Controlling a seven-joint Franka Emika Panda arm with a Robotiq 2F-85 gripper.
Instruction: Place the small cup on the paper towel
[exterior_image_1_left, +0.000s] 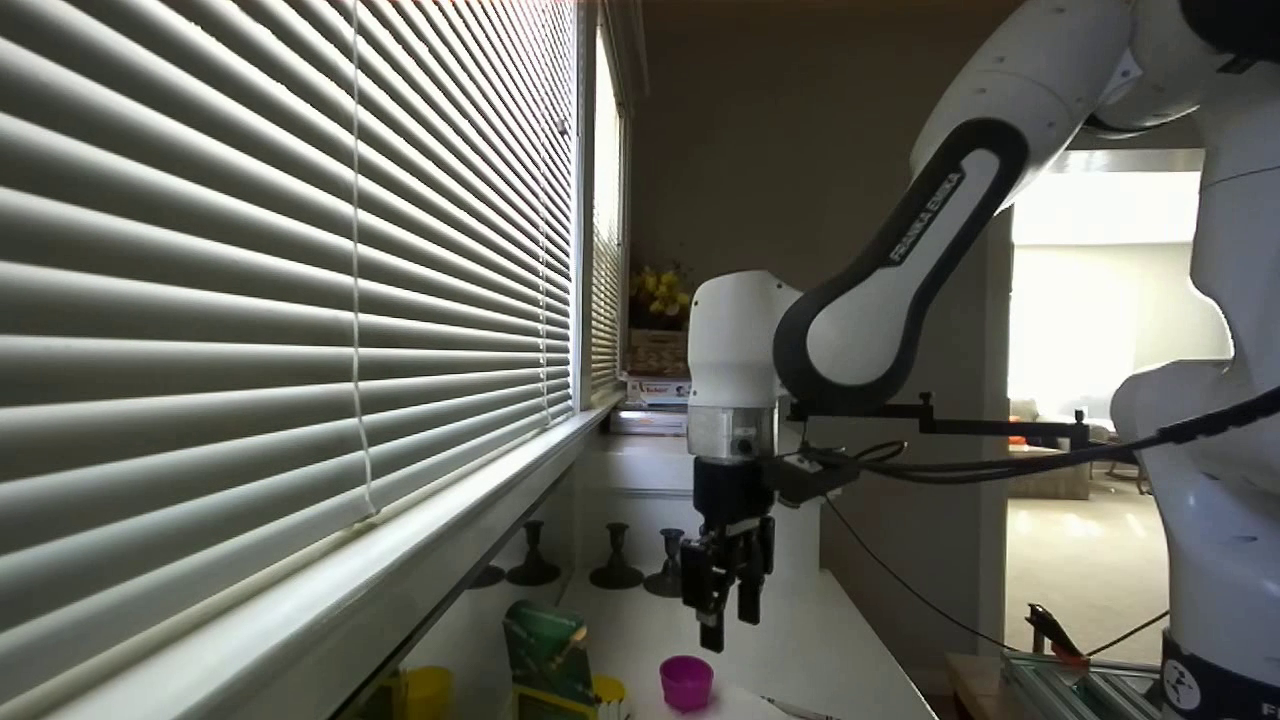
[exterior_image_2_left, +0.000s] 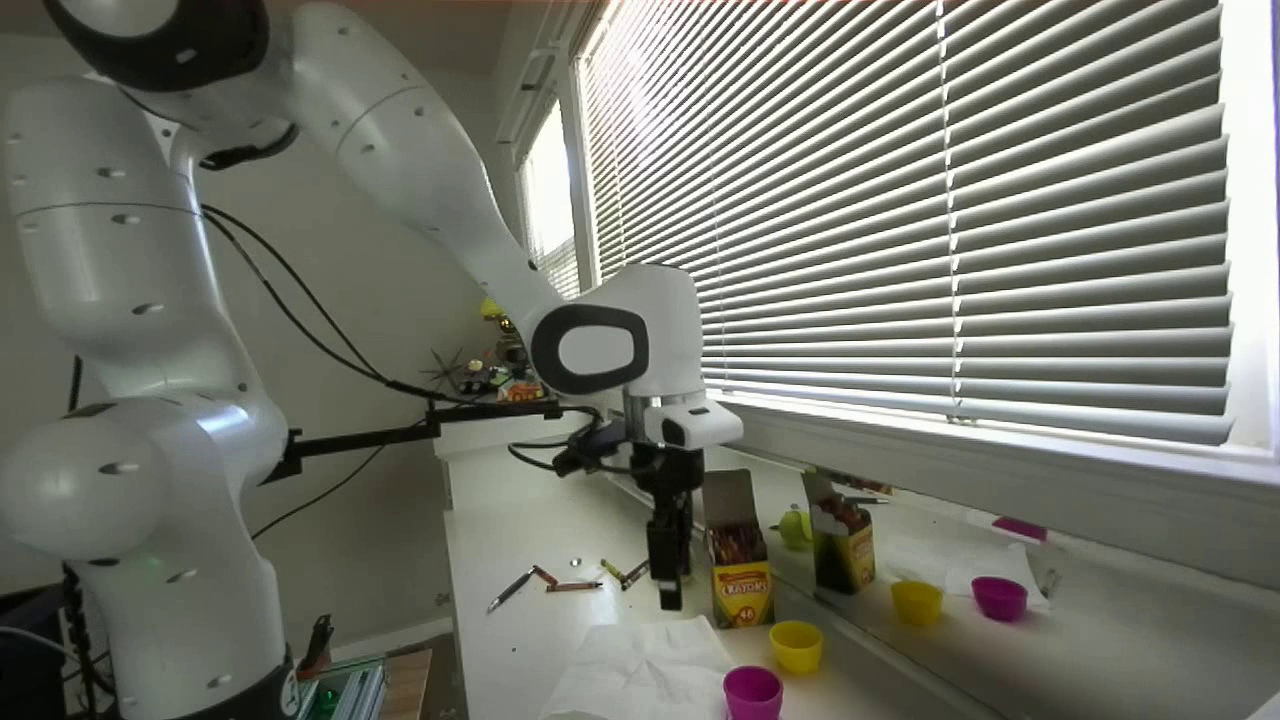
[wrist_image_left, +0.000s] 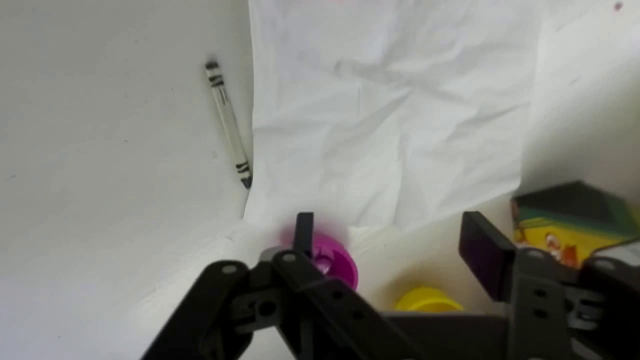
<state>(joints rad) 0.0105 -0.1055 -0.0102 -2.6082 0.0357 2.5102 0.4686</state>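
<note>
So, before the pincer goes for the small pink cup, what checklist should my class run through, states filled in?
1. Pincer open: ok, fingers apart.
2. Pink cup upright: ok, rim up.
3. Pink cup between the fingers: not ok; one covers part of it in the wrist view.
4. Pincer lowered: not ok; it hangs above the white surface.
5. Paper towel spread out: ok, though creased.
6. Clearance beside yellow cup: cannot tell.
</note>
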